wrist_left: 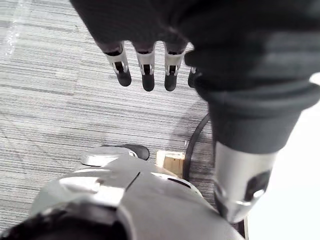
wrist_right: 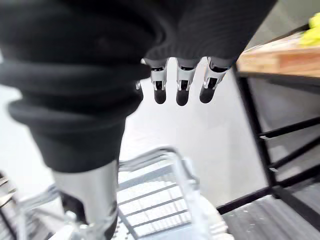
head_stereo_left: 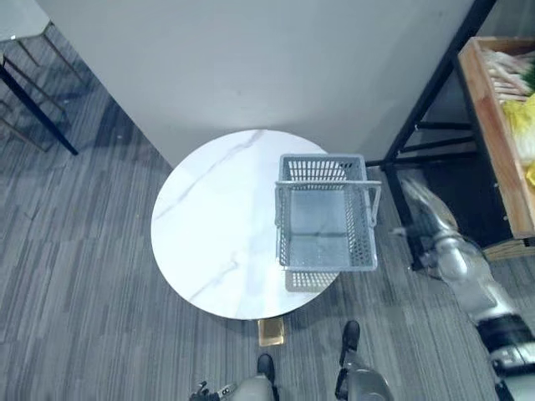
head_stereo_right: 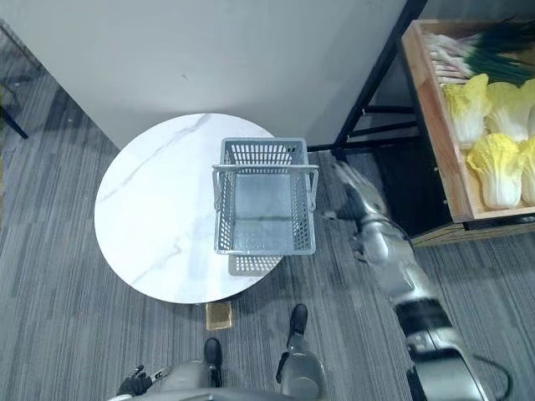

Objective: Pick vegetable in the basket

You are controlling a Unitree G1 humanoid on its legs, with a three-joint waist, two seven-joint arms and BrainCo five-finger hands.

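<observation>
- My right hand [head_stereo_right: 361, 207] hangs in the air at about 3 o'clock from the basket [head_stereo_right: 266, 152]. It is between the basket and the wooden crate [head_stereo_right: 435, 134], and its fingers [wrist_right: 181, 82] are straight and spread, holding nothing.
- I judge this to be the reach step: the palm is empty and no vegetable is picked yet.
- The grey mesh basket is empty. It sits on the round white marble tabletop [head_stereo_right: 159, 209] at the 3 o'clock edge, the side nearest the produce, which should keep the carry from crate to basket short.
- The vegetables lie in the crate at about 2 o'clock from the basket, up on a black metal rack [head_stereo_right: 376, 75]. The pale yellow napa cabbages [head_stereo_right: 495, 171] are towards me and the long green onions [head_stereo_right: 493, 50] are at the far end.
- The cabbage heads touch one another, so taking one cleanly will probably need a wide wrap over the top rather than a pinch.
- The crate rim stands around the heads, so I expect I must come in over it rather than from the side.
- My left hand [wrist_left: 145, 65] hangs low at my side over the grey floor, fingers straight and idle, well away from the tabletop.
</observation>
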